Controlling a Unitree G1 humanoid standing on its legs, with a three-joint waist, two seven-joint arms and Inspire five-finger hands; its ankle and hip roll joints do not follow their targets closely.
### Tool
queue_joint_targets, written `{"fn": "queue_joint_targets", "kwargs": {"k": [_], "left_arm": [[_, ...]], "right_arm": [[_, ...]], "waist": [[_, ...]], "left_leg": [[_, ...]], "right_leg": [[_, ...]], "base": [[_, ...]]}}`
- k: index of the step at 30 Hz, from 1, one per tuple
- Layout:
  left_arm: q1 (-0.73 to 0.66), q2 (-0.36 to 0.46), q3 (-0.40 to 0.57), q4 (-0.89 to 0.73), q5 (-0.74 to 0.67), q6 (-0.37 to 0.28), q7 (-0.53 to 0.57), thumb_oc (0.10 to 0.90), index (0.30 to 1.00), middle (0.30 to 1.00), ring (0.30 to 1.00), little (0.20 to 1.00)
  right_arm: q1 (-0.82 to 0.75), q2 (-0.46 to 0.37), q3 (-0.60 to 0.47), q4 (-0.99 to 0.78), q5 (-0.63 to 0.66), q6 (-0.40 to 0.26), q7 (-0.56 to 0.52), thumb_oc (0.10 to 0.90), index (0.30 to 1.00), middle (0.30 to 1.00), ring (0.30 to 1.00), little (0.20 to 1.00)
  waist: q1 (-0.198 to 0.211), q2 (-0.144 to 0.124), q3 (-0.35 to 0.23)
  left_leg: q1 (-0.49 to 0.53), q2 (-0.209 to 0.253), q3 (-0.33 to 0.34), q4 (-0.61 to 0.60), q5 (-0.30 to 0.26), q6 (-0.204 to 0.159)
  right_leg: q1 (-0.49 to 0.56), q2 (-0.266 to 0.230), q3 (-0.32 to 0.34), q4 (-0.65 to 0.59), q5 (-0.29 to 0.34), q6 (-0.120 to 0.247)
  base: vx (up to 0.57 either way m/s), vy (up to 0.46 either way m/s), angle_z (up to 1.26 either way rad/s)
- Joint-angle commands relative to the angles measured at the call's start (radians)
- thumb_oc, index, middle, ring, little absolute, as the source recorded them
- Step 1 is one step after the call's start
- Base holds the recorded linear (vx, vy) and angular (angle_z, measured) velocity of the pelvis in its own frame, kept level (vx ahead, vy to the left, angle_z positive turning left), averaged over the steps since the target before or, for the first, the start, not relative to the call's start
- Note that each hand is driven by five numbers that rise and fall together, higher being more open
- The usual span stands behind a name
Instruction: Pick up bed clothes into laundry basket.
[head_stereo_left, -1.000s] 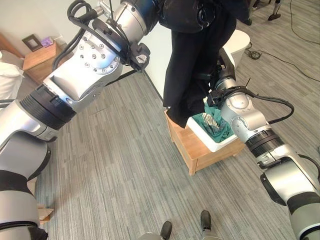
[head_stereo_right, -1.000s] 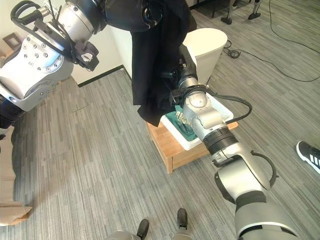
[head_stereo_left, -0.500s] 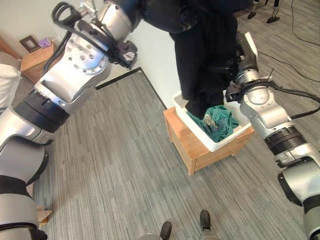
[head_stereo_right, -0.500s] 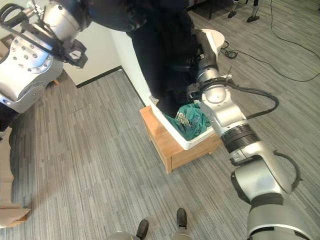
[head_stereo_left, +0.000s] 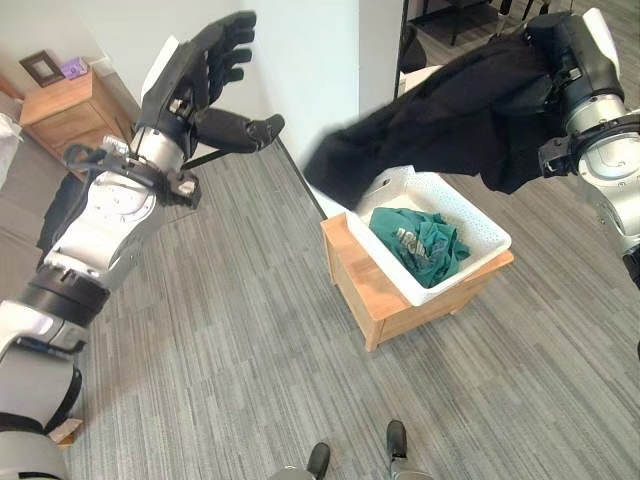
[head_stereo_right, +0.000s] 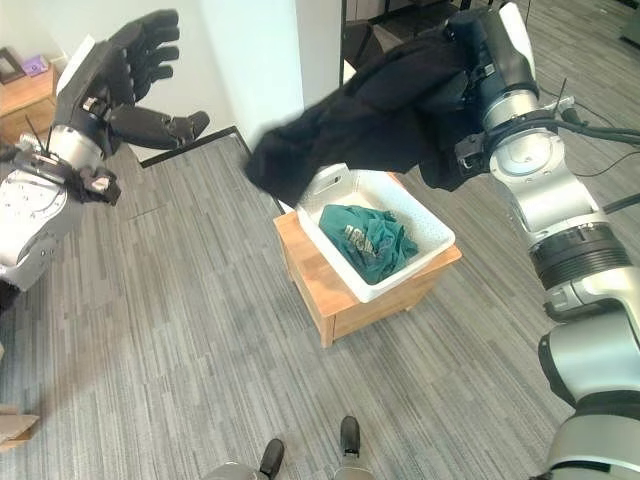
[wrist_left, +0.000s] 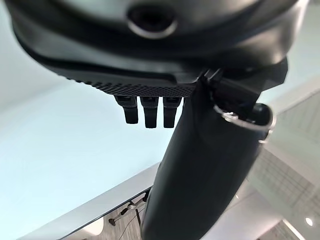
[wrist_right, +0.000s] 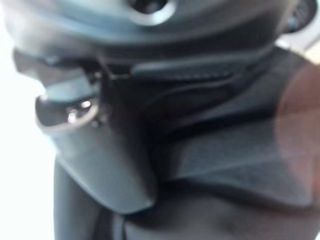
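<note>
So the left hand (head_stereo_left: 200, 75) is up in the air off to the left side, holding nothing, fingers straight and spread wide with the thumb sticking out toward the middle; its own wrist view backs that up, fingers straight against a pale wall. The right hand (head_stereo_right: 490, 50) is raised high on the right and it's got hold of a big black garment (head_stereo_left: 450, 115), and the wrist view on that side shows dark cloth bunched up against the thumb and palm, so the hand is closed on it. The garment hangs out sideways from that hand toward the middle of the scene, with its loose end (head_stereo_right: 275, 165) dangling by the far-left corner of the white laundry basket (head_stereo_left: 485, 235), not quite touching it as far as I can tell. The basket is a shallow white plastic one with slotted walls, and it sits on a low wooden bench (head_stereo_left: 375, 295) on the grey striped floor (head_stereo_left: 230, 340), right next to a white wall corner. Inside the basket there's already a crumpled teal cloth (head_stereo_right: 365, 235) with something pale and patterned on top of it, lying about in the middle. Over at the far left there's a small wooden nightstand (head_stereo_left: 65, 105) against the wall, well apart from the bench.
</note>
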Motion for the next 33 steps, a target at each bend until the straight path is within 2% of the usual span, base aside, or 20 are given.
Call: {"fn": "queue_joint_targets", "kwargs": {"k": [1,3,6,7,11,16,23,33], "left_arm": [[0.021,0.098,0.062,-0.109,-0.029,-0.054,-0.04,0.8,0.9,0.9,0.9,0.9],[0.049,0.097,0.074,-0.131,-0.038,-0.052,-0.046,0.8,0.9,0.9,0.9,0.9],[0.115,0.127,0.061,-0.197,-0.061,-0.031,-0.104,0.8,0.9,0.9,0.9,0.9],[0.181,0.139,0.089,-0.255,-0.085,-0.029,-0.129,0.8,0.9,0.9,0.9,0.9],[0.278,0.179,0.132,-0.321,-0.12,-0.029,-0.166,0.8,0.9,0.9,0.9,0.9],[0.344,0.197,0.192,-0.343,-0.119,-0.038,-0.157,0.8,0.9,0.9,0.9,0.9],[0.428,0.139,0.278,-0.355,-0.11,-0.048,-0.12,0.8,0.9,0.9,0.9,0.9],[0.581,0.071,0.408,-0.405,-0.1,-0.044,-0.102,0.8,0.9,0.9,0.9,0.9]], "right_arm": [[-0.18,-0.028,0.083,0.109,-0.063,-0.021,0.034,0.4,0.3,0.3,0.3,0.3],[-0.195,-0.029,0.128,0.128,-0.094,-0.017,0.055,0.4,0.3,0.3,0.3,0.3],[-0.242,-0.052,0.31,0.175,-0.234,0.012,0.147,0.4,0.3,0.3,0.3,0.3],[-0.28,-0.066,0.41,0.199,-0.307,0.018,0.182,0.4,0.3,0.3,0.3,0.3],[-0.351,-0.097,0.501,0.226,-0.343,0.006,0.189,0.4,0.3,0.3,0.3,0.3],[-0.426,-0.087,0.541,0.284,-0.363,0.001,0.17,0.4,0.3,0.3,0.3,0.3],[-0.54,-0.026,0.528,0.376,-0.355,0.004,0.111,0.4,0.3,0.3,0.3,0.3],[-0.516,0.03,0.487,0.455,-0.388,0.03,0.104,0.4,0.3,0.3,0.3,0.3]], "waist": [[0.025,-0.067,-0.122],[0.028,-0.073,-0.116],[0.036,-0.096,-0.099],[0.042,-0.108,-0.089],[0.051,-0.118,-0.073],[0.061,-0.117,-0.063],[0.078,-0.12,-0.053],[0.109,-0.1,-0.012]], "left_leg": [[-0.102,-0.086,-0.027,-0.074,0.106,0.041],[-0.11,-0.086,-0.029,-0.074,0.109,0.041],[-0.129,-0.084,-0.037,-0.074,0.118,0.038],[-0.139,-0.084,-0.043,-0.074,0.121,0.035],[-0.155,-0.085,-0.058,-0.074,0.129,0.031],[-0.161,-0.087,-0.067,-0.074,0.131,0.029],[-0.171,-0.089,-0.078,-0.074,0.131,0.028],[-0.223,-0.098,-0.097,-0.074,0.145,0.03]], "right_leg": [[0.104,0.06,0.037,0.002,-0.184,0.071],[0.096,0.061,0.038,0.002,-0.181,0.07],[0.078,0.066,0.034,0.002,-0.173,0.068],[0.07,0.067,0.03,0.002,-0.169,0.067],[0.053,0.069,0.023,0.002,-0.165,0.066],[0.049,0.071,0.021,0.002,-0.164,0.064],[0.041,0.076,0.023,0.002,-0.169,0.059],[-0.011,0.081,0.026,0.002,-0.16,0.052]], "base": [[-0.05,-0.016,0.05],[-0.06,-0.016,0.05],[-0.07,-0.017,0.06],[-0.03,-0.018,0.06],[0.0,-0.016,0.11],[0.01,-0.001,0.03],[0.0,-0.01,0.04],[-0.02,-0.013,0.03]]}}
